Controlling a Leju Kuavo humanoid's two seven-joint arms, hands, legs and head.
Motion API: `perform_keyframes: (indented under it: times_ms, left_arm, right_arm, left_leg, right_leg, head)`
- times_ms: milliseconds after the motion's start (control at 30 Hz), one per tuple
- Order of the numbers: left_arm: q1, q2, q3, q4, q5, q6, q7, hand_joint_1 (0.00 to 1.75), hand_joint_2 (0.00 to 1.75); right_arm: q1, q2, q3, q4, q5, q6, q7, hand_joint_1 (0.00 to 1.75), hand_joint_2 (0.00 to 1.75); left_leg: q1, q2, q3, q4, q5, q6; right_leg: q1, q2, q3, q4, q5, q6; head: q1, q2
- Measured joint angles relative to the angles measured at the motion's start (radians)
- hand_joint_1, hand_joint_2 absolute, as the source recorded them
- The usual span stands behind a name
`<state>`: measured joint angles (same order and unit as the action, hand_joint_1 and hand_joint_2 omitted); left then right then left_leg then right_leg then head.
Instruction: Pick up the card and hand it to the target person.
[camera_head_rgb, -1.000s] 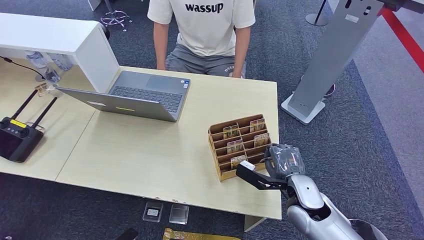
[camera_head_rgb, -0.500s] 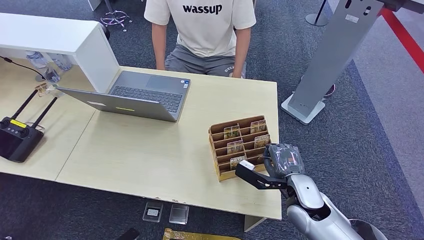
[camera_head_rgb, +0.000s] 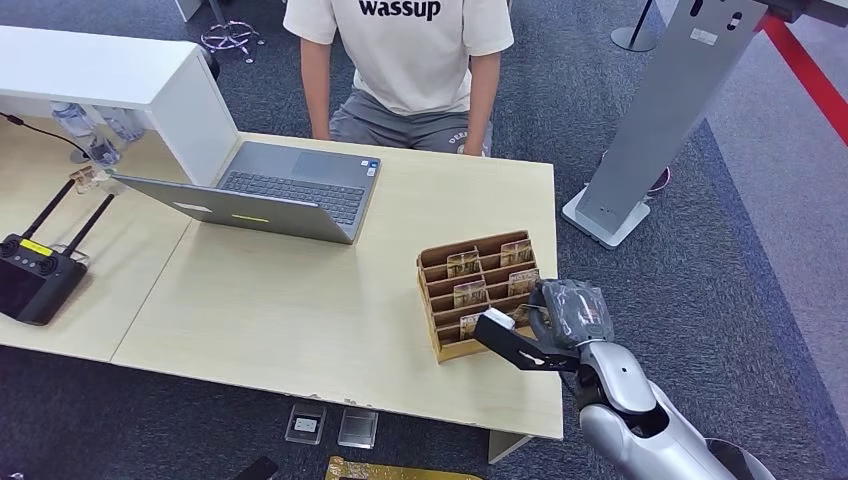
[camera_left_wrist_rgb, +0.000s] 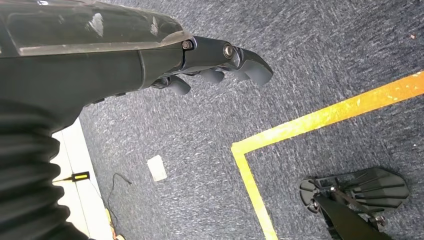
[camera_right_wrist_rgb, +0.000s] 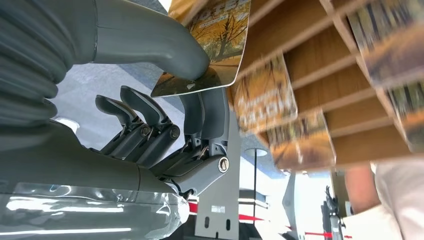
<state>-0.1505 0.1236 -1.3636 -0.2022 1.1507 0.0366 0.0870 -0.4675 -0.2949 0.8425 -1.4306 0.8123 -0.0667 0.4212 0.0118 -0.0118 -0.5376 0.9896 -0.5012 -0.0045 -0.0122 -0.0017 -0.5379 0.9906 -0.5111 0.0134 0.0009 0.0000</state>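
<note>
A wooden card holder (camera_head_rgb: 440, 300) with several picture cards in its slots stands near the table's right front corner. My right hand (camera_head_rgb: 545, 335) hovers at its near right side and pinches a card (camera_head_rgb: 495, 319) between thumb and fingers. In the right wrist view the card (camera_right_wrist_rgb: 215, 45) shows an autumn-tree picture, held just in front of the holder's slots (camera_right_wrist_rgb: 320, 75). The person (camera_head_rgb: 410, 50) in a white shirt sits across the table. My left hand (camera_left_wrist_rgb: 215, 65) hangs over the carpet and holds nothing.
An open laptop (camera_head_rgb: 290, 190) lies at the table's far middle. A black controller with antennas (camera_head_rgb: 35, 275) rests at the left, beside a white box (camera_head_rgb: 110, 80). A grey stand (camera_head_rgb: 650, 120) rises on the carpet to the right.
My right hand has lifted a little with the card in its pinch. The person has risen slightly.
</note>
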Motion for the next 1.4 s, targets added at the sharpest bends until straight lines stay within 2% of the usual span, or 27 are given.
perform_keyframes:
  times_ms: [167,367,467,567,933,1167,1267,1400]
  left_arm:
    - [0.004,0.001,0.001,0.0,0.004,0.0,-0.004,0.0,1.75]
    - [0.01,0.001,0.002,0.0,0.007,0.005,-0.01,0.0,1.75]
    - [0.009,0.001,0.002,0.0,0.007,0.008,-0.006,0.0,1.75]
    - [0.004,0.0,0.002,0.0,0.003,0.006,0.003,0.0,1.75]
    - [-0.023,-0.004,0.002,0.0,-0.026,-0.011,0.023,0.0,1.75]
    - [-0.036,-0.011,0.002,0.0,-0.029,-0.016,0.029,0.0,1.75]
    - [-0.037,-0.012,0.002,0.0,-0.029,-0.015,0.029,0.0,1.75]
    - [-0.037,-0.014,0.002,0.0,-0.029,-0.013,0.028,0.0,1.75]
  right_arm:
    - [-0.036,-0.028,-0.031,-0.107,-0.036,0.009,0.015,1.75,1.75]
    - [-0.092,-0.057,-0.062,-0.252,-0.018,-0.011,0.029,1.75,1.75]
    - [-0.096,-0.057,-0.069,-0.287,-0.019,-0.036,-0.001,1.75,1.75]
    - [-0.096,-0.04,-0.061,-0.279,-0.023,-0.081,-0.067,1.75,1.75]
    - [-0.113,0.097,-0.004,0.02,-0.008,-0.352,-0.315,1.75,1.75]
    - [-0.138,0.17,0.016,0.227,0.007,-0.557,-0.422,1.75,1.75]
    - [-0.142,0.196,0.01,0.292,0.05,-0.605,-0.45,1.75,1.75]
    - [-0.138,0.226,-0.025,0.343,0.13,-0.62,-0.491,1.75,1.75]
  left_leg:
    - [0.0,0.0,0.0,0.0,0.0,0.0]
    - [0.0,0.0,0.0,0.0,0.0,0.0]
    - [0.0,0.0,0.0,0.0,0.0,0.0]
    - [0.0,0.0,0.0,0.0,0.0,0.0]
    - [0.0,0.0,-0.001,0.0,0.001,0.0]
    - [0.0,0.0,-0.001,0.0,0.001,0.0]
    - [0.0,0.0,-0.001,0.0,0.001,0.0]
    - [0.0,0.0,0.0,0.0,0.001,0.0]
  right_leg:
    - [0.0,0.0,0.0,0.0,0.0,0.0]
    - [0.0,0.0,0.0,0.0,0.001,0.0]
    - [0.0,0.0,0.0,0.0,0.0,0.0]
    - [0.0,0.0,0.0,0.0,0.0,0.0]
    - [0.0,0.0,0.0,0.001,0.0,0.0]
    - [0.0,-0.001,0.0,0.001,0.0,0.0]
    - [0.0,-0.001,0.0,0.001,0.0,0.0]
    - [0.0,-0.001,0.0,0.001,0.0,0.0]
  head:
    - [0.0,0.0]
    - [0.0,0.0]
    - [0.0,0.0]
    - [0.0,0.0]
    - [0.0,0.0]
    - [0.0,0.0]
    - [0.0,0.0]
    - [-0.001,0.0]
